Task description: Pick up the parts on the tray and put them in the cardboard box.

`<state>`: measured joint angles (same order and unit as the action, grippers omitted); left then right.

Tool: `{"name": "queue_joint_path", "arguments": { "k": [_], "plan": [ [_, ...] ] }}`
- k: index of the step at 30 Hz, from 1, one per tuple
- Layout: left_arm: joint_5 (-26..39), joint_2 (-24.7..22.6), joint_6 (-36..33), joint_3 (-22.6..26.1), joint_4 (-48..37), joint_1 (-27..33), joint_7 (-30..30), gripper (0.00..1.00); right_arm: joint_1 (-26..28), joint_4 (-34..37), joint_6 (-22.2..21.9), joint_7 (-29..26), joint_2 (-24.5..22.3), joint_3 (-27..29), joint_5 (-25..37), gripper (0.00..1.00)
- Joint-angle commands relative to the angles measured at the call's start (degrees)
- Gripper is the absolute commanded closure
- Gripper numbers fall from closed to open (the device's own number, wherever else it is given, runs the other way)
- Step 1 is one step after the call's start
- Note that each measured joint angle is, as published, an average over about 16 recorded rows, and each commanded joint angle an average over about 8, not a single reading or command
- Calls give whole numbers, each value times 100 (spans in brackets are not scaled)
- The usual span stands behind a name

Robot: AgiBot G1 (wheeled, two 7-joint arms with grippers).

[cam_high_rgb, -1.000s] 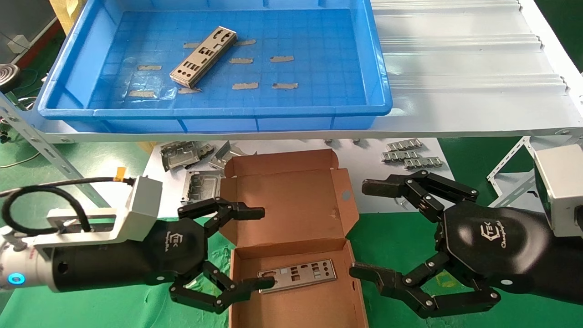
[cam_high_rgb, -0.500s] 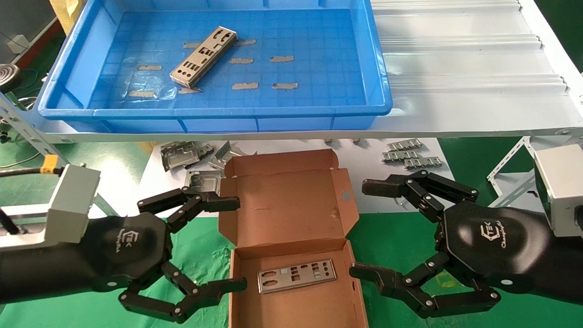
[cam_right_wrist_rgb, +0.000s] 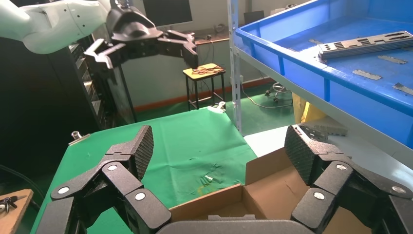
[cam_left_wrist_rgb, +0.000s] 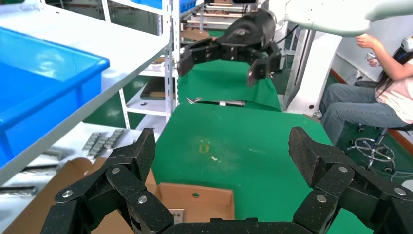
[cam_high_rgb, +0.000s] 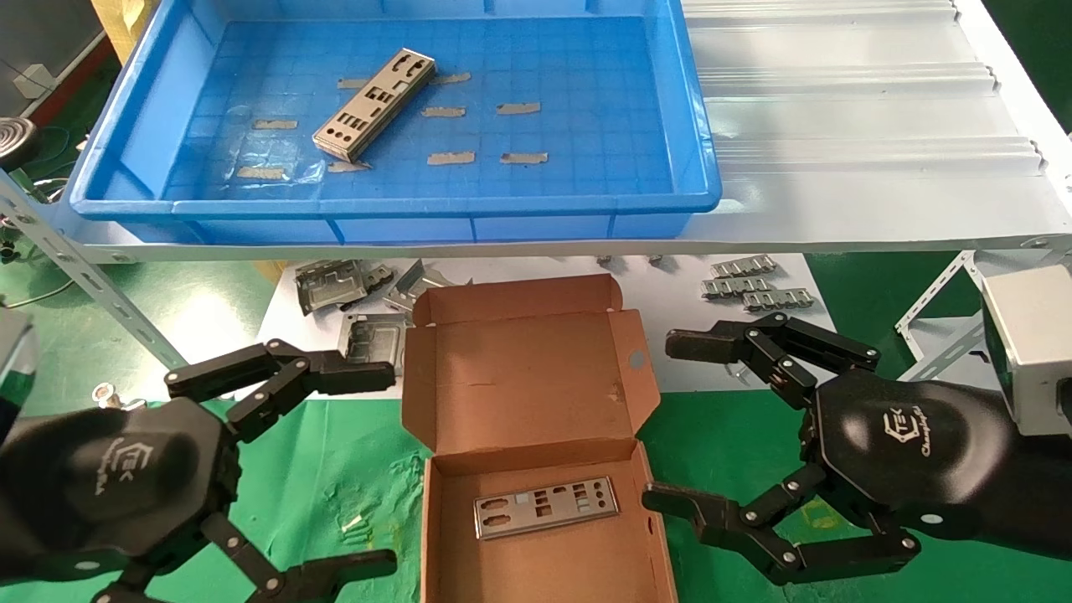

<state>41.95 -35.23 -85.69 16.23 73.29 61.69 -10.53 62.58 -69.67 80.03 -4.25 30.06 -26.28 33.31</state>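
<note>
One silver-grey part [cam_high_rgb: 374, 105] lies slantwise on the floor of the blue tray [cam_high_rgb: 695, 100], also visible as the part [cam_right_wrist_rgb: 365, 44] in the tray [cam_right_wrist_rgb: 292, 53]. Another part [cam_high_rgb: 546, 507] lies flat inside the open cardboard box [cam_high_rgb: 536, 377]. My left gripper [cam_high_rgb: 377, 471] hangs open and empty over the green cloth, left of the box. My right gripper [cam_high_rgb: 667, 421] is open and empty just right of the box. In the left wrist view the left gripper [cam_left_wrist_rgb: 224, 151] frames the box's wall [cam_left_wrist_rgb: 195, 202]. In the right wrist view the right gripper [cam_right_wrist_rgb: 219, 146] frames the box [cam_right_wrist_rgb: 272, 180].
The tray sits on a white ribbed metal sheet [cam_high_rgb: 837, 109] forming a shelf above the box. Bent grey frames [cam_high_rgb: 335, 285] and ridged strips [cam_high_rgb: 754, 285] lie on white paper behind the box. A slanted shelf brace [cam_high_rgb: 84, 276] stands at left. A person [cam_left_wrist_rgb: 380, 97] sits beyond the table.
My left gripper has drawn back from the box to the left and toward me, staying open. The part stays in the box. The right arm has not moved.
</note>
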Motion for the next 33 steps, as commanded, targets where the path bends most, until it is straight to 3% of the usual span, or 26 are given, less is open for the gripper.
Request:
{"name": "queue_joint_path", "arguments": {
  "k": [1, 33],
  "plan": [
    [-45, 69, -8, -74, 98, -45, -44, 0, 0, 0, 0, 0, 0, 0, 0, 0],
    [-8, 17, -2, -17, 22, -13, -19, 0, -1, 0, -1, 0, 0, 0, -1, 0]
  ]
}}
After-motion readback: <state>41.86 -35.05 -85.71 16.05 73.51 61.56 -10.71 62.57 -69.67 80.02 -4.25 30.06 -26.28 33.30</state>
